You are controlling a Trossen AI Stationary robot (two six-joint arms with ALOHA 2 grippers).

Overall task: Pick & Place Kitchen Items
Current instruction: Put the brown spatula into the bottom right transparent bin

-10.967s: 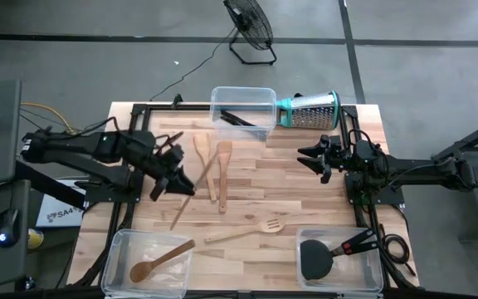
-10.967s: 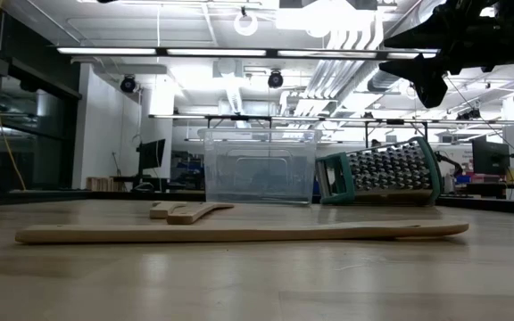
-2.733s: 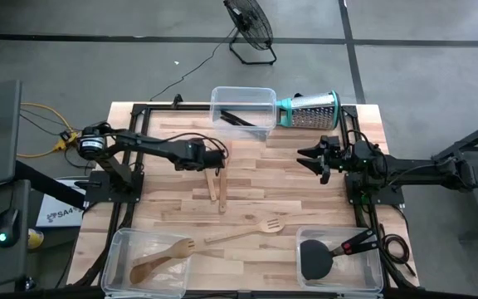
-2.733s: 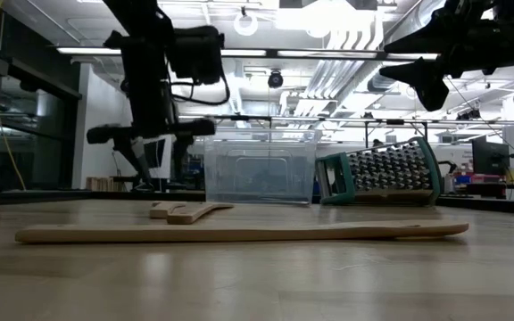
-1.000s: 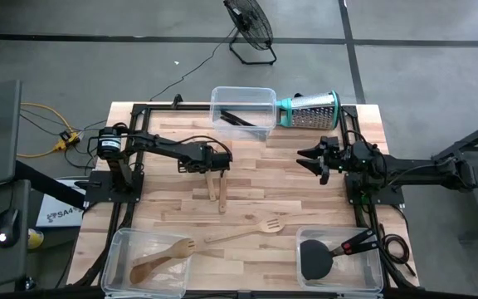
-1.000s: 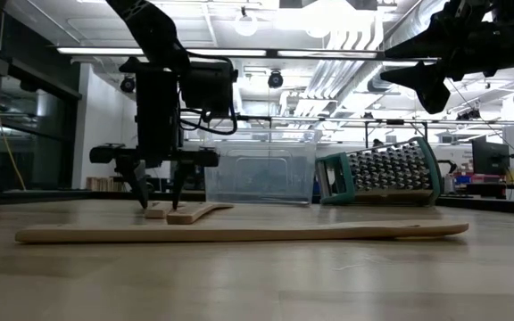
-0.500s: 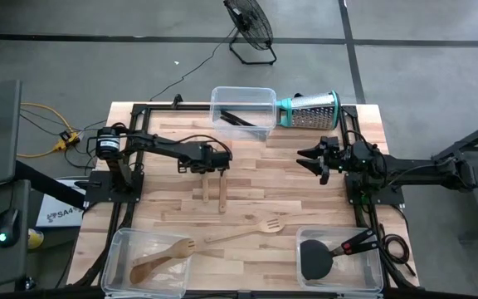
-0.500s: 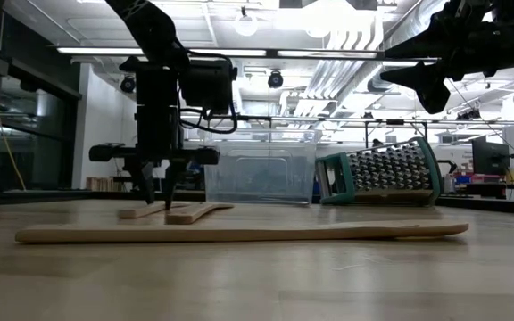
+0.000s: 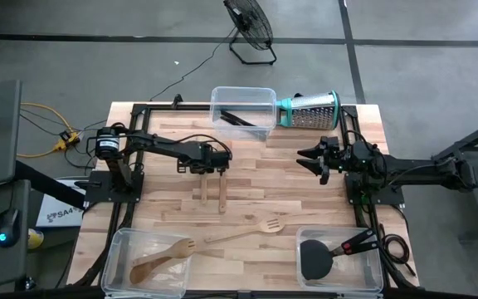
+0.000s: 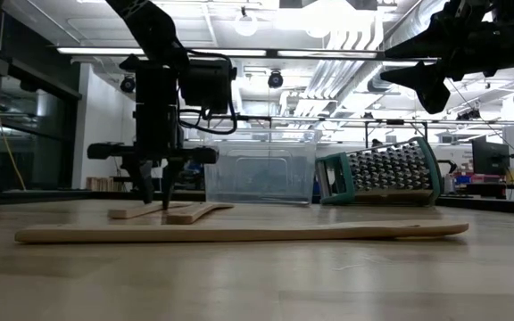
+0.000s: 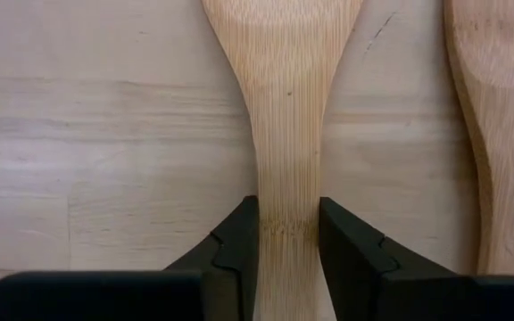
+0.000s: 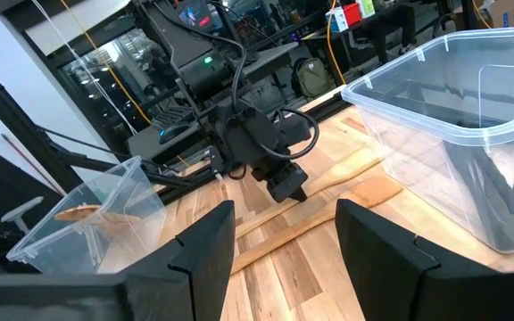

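Only one text can be read: in the high view, a white label [image 9: 59,215] lies under the left edge of the tabletop [image 9: 256,208], beside the base of the left arm, and it shows dark letters that begin with "SA4". The rest of this text is too small to read.
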